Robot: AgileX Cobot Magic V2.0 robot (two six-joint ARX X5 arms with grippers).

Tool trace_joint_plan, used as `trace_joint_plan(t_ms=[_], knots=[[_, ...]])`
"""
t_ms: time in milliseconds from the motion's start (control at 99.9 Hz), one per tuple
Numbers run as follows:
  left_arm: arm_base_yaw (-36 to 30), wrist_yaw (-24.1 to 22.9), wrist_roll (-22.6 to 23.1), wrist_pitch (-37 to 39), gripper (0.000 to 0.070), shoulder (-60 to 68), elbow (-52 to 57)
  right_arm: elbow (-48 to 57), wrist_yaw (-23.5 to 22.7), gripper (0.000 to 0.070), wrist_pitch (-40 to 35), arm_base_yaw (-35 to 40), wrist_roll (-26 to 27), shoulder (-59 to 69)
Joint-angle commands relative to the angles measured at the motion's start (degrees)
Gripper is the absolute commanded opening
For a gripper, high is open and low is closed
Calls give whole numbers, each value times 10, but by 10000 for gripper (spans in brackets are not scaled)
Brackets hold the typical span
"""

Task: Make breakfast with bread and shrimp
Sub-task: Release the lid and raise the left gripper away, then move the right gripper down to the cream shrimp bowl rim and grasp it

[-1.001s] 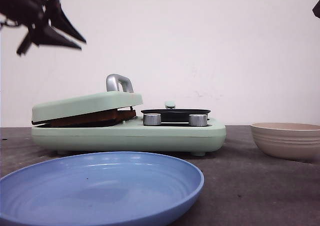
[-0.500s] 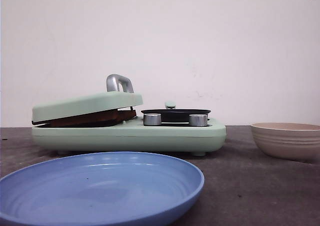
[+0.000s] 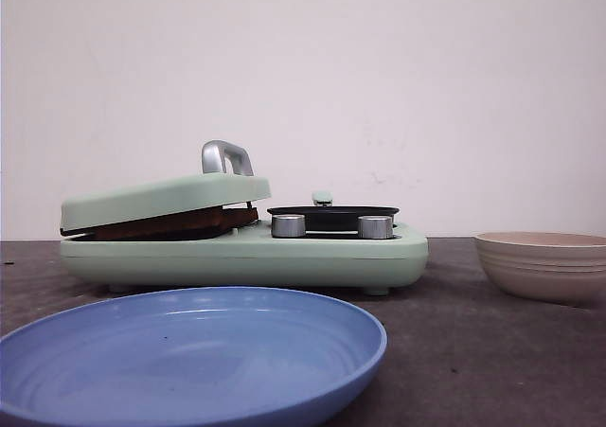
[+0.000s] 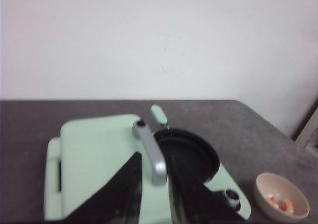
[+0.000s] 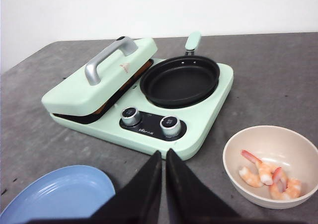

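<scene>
The mint-green cooker (image 5: pixel 144 102) stands on the dark tabletop (image 5: pixel 278 65). Its lid (image 5: pixel 99 77) rests on the bread (image 3: pixel 170 224), whose brown edge shows in the gap under the lid. Beside the lid, in the cooker, sits the black pan (image 5: pixel 180 80). The shrimp (image 5: pixel 271 177) lie in the beige bowl (image 5: pixel 248 149), near the cooker's knob side. The blue plate (image 3: pixel 189 351) is in front of the cooker. The left end effector (image 4: pixel 155 204) has its fingers apart, holding nothing, away from the lid handle (image 4: pixel 150 152). The right end effector (image 5: pixel 163 184) has its fingers pressed together, empty.

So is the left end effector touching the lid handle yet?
No. In the left wrist view the lid handle only lines up behind the left end effector's open fingers, and the front view shows the handle clear.
</scene>
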Motion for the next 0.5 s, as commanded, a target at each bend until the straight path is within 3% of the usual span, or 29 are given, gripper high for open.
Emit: trace_joint_plan(t_ms=[0,250,490], knots=[[-1,0,-9,-1,3,-23,-21,2,9,4,5,5,3,2],[-1,-8,-37,-40,3,-140,-116,2,40,4,6,4,-1,14],[-1,-8,-25,-111,3,-195,-132,2,62,4,33,-26,-11,72]])
